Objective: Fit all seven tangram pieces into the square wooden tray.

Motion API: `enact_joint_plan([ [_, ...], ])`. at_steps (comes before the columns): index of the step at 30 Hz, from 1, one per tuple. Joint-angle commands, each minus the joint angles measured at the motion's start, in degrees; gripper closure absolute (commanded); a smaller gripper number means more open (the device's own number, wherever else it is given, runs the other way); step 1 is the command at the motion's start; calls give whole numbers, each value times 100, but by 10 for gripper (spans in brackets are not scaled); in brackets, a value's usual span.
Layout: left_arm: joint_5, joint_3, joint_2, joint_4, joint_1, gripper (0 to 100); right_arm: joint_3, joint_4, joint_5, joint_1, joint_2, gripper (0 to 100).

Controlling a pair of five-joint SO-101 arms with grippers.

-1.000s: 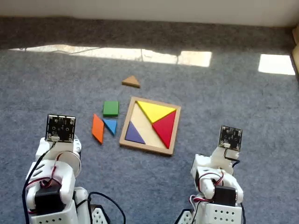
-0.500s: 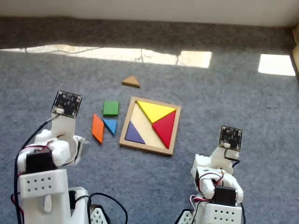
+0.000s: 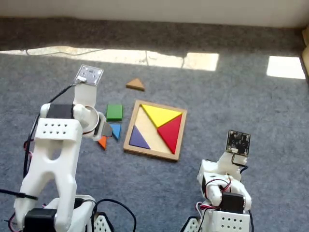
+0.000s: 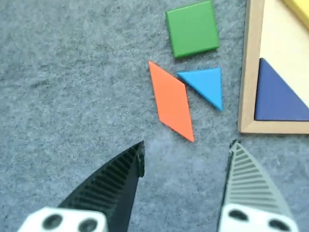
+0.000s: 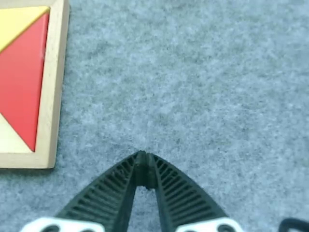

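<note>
A grey carpeted tabletop [image 3: 241,96] is crossed by sunlit patches [image 3: 200,60]. The orange parallelogram [image 4: 171,101] is seen just beyond the spread left pincer [image 4: 187,145]; the right pincer [image 5: 144,159] is pressed together.

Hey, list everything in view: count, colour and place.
tray: one, wood, on carpet.
yellow triangle: one, yellow, in tray.
red triangle: one, red, in tray.
dark blue triangle: one, navy, in tray corner.
green square: one, green, carpet beside tray.
light blue triangle: one, sky blue, carpet beside tray.
orange parallelogram: one, orange, beside light blue triangle.
brown triangle: one, brown, carpet beyond tray.
left tool: one, black and grey, open near orange parallelogram.
right tool: one, black, shut above carpet.
</note>
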Motion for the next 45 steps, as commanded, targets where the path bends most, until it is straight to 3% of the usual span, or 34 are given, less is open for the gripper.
enact_joint_plan([
  [1,273,-673,435,-70,242,730,532,48,-70,48,-57,986],
  [14,510,-1640,2308,-642,321,730,532,48,-70,48,-57,986],
  [38,527,-4365,5587,-589,523,733,532,48,-70,48,-57,986],
  [45,519,-5244,6229,-97,541,866,532,48,-70,48,-57,986],
])
